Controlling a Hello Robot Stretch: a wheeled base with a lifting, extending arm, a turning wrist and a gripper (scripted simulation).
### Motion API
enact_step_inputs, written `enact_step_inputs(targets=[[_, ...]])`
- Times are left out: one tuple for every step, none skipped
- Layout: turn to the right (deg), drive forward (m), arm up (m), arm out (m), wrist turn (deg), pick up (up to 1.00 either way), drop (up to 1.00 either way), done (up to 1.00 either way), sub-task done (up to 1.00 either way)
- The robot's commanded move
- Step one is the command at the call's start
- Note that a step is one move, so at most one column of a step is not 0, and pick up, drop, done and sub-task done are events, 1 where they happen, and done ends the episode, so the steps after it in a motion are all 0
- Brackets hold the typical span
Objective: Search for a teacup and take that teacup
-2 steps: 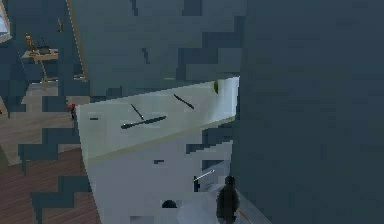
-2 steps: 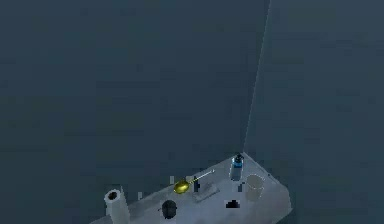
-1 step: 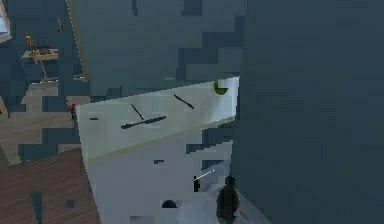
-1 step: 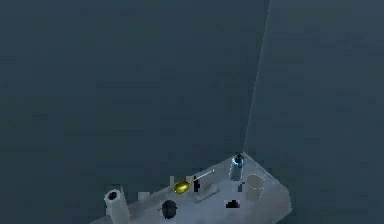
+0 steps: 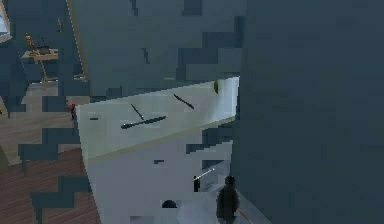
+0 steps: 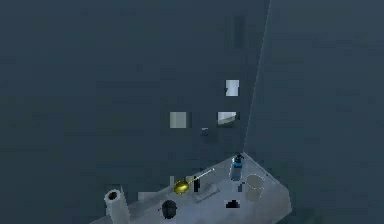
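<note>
Whether the gripper's fingers are released or grasping something cannot be told.

In the arm side view, the corner of a pale counter (image 6: 275, 200) juts up from the bottom edge against a flat, dark blue-grey wall (image 6: 100, 80). Several small vessels stand upright on it. A white paper towel roll stands toward the left end. Right of it is a squat dark cup (image 6: 169, 208), with a round yellow thing (image 6: 181, 186) just behind it. A thin, pale utensil (image 6: 203, 178) lies slanted between the yellow thing and a dark bottle (image 6: 237, 165) with a bluish top. A clear glass tumbler (image 6: 254, 185) stands just beside the bottle. The contents of these vessels cannot be made out.

In the forward view, a smooth pale slab (image 5: 110, 140) carries slender dark tools lying flat: a long-handled one (image 5: 143, 123) and two shorter ones (image 5: 184, 101). A small yellow-green thing (image 5: 216, 87) sits at the slab's far edge. Brown plank floor (image 5: 40, 190) shows at the lower left.
</note>
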Motion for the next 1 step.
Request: enact_step_inputs(targets=[[0.0,0.00,0.00,0.24,0.0,0.00,0.00,0.00,0.00]])
